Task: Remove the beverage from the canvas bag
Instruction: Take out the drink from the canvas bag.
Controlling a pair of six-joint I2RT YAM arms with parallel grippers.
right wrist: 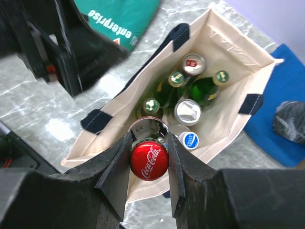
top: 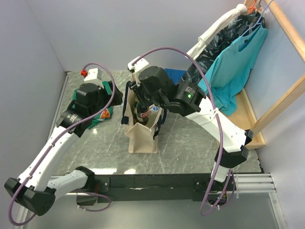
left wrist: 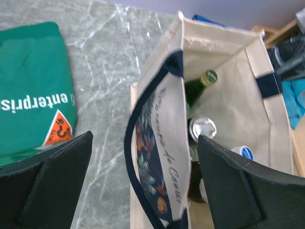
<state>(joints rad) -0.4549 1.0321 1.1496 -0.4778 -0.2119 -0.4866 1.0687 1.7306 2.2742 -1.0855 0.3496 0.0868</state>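
Beverage (right wrist: 149, 160) — red Coca-Cola cap, right-wrist view only

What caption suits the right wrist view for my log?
Right hand grips a red Coca-Cola-capped bottle at the open canvas bag, more bottles and cans inside.

canvas bag (top: 143, 140) cream | handles (left wrist: 127, 143) navy | bottle cap (right wrist: 148, 161) red | T-shirt (left wrist: 33, 71) green | table (top: 190, 143) grey marble

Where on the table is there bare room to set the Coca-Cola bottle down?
Bare marble lies right of the canvas bag and along the near edge in front of it. Left is crowded: green T-shirt and left gripper; blue cloth at the back right.
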